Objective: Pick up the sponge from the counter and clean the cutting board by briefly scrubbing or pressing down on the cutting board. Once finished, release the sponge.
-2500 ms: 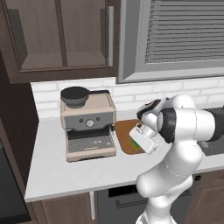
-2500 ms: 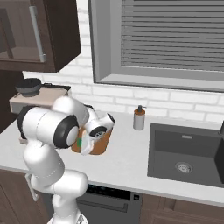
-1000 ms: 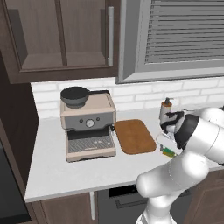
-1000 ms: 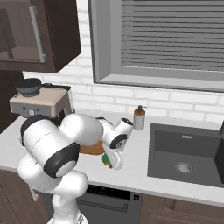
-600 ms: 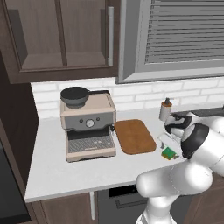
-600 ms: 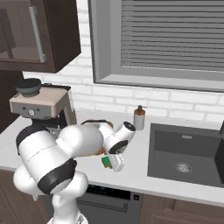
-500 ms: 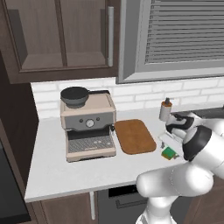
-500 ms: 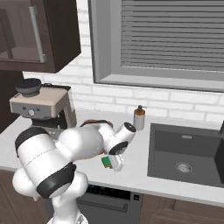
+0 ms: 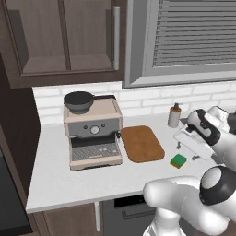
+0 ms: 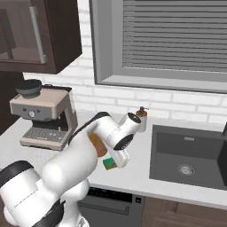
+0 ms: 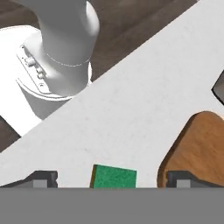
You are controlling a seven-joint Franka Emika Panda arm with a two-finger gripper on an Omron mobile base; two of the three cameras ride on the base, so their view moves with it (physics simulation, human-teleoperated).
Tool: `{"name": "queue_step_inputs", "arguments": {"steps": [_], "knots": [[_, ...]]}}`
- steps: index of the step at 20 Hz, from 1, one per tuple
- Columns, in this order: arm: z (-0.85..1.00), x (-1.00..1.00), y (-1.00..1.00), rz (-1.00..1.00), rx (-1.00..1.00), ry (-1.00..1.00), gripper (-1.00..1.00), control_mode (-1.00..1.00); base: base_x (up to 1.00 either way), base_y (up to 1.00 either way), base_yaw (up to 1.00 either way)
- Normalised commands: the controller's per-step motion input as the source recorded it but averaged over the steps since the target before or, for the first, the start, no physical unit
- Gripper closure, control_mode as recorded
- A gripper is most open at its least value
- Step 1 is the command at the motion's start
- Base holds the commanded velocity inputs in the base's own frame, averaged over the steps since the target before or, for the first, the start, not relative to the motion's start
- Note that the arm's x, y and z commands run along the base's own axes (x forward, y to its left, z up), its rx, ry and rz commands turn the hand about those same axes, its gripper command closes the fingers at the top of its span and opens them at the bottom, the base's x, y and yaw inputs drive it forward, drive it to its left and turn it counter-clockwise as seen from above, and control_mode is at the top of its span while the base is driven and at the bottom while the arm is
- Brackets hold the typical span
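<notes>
The green sponge [image 9: 178,160] lies flat on the light counter [image 9: 60,170], just right of the reddish-brown cutting board [image 9: 142,143]. My gripper [image 9: 187,152] hovers right over the sponge, open, its fingers wide apart and clear of the sponge's sides. In the hand view the sponge [image 11: 114,176] sits between the two dark fingertips [image 11: 41,178], with gaps on both sides, and the board's rounded corner [image 11: 201,144] is at the right. From the right base view the sponge [image 10: 110,164] shows under the hand [image 10: 119,160], while the arm hides most of the board [image 10: 98,147].
A beige espresso machine [image 9: 92,131] stands left of the board. A small soap bottle [image 9: 174,116] is at the backsplash behind the sponge. The dark sink [image 10: 190,155] lies to the right. The counter's front edge [image 11: 65,105] runs close to the sponge.
The gripper carried the sponge down to the counter right of the board, then its jaws spread and let go. The sponge now rests free on the counter.
</notes>
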Motion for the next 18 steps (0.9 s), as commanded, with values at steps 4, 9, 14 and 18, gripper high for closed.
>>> {"name": "queue_step_inputs", "arguments": {"steps": [4,9,14,18], "knots": [[0.68,-0.97,0.29,0.11,-0.04,-0.21,-1.00,-1.00,0.00,0.00,0.00],[0.36,-1.00,0.50,0.00,-0.12,-0.36,-1.00,-1.00,0.00,0.00,0.00],[0.72,-0.91,0.67,0.03,-0.20,-0.28,-1.00,-1.00,0.00,0.00,0.00],[0.79,-0.79,0.78,0.09,-0.23,-0.23,-1.00,-1.00,0.00,0.00,0.00]]}}
